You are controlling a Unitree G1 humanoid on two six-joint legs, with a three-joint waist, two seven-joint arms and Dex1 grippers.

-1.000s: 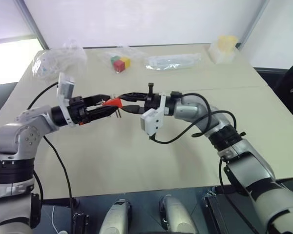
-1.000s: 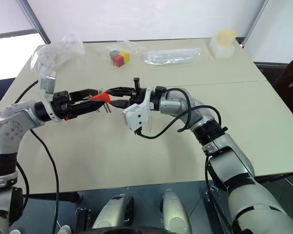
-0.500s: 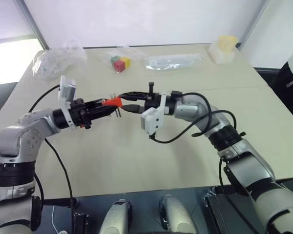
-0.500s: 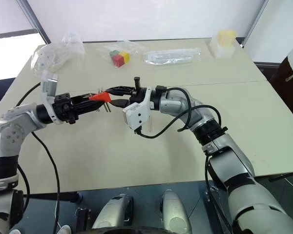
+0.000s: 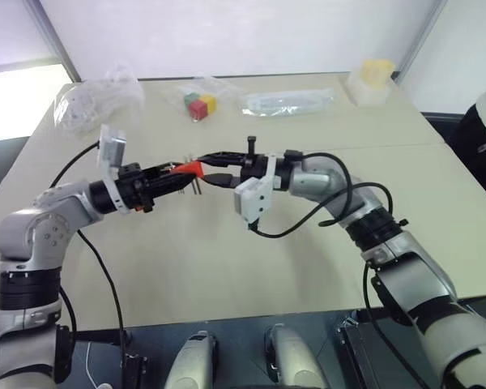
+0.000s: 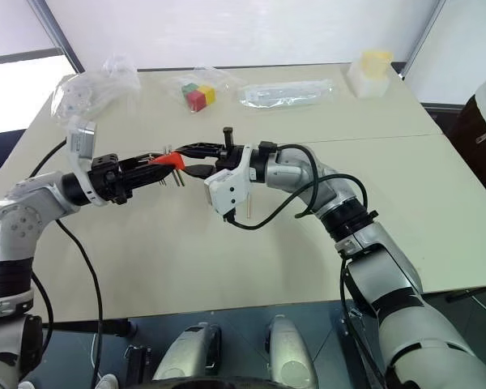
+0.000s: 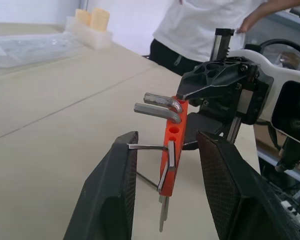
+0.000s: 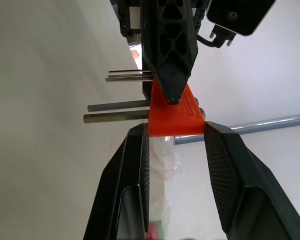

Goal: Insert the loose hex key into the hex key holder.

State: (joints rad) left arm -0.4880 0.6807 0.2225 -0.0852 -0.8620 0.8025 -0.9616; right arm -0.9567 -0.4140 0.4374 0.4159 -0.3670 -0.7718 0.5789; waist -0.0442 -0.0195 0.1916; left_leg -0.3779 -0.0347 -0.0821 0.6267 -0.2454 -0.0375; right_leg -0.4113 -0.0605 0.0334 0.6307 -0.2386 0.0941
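The hex key holder (image 7: pixel 172 150) is a small orange-red plastic block, held up in the air above the table, a little left of centre in the head views. In the left wrist view it stands upright near the middle of the frame, with two round holes showing in its face. Two thicker silver keys curve out of its top end toward the left of that frame, and thinner keys hang below its bottom edge. The loose hex key (image 7: pixel 146 147) is a thin metal rod lying level, one end meeting the block's side.

No readable text, label or number appears anywhere.
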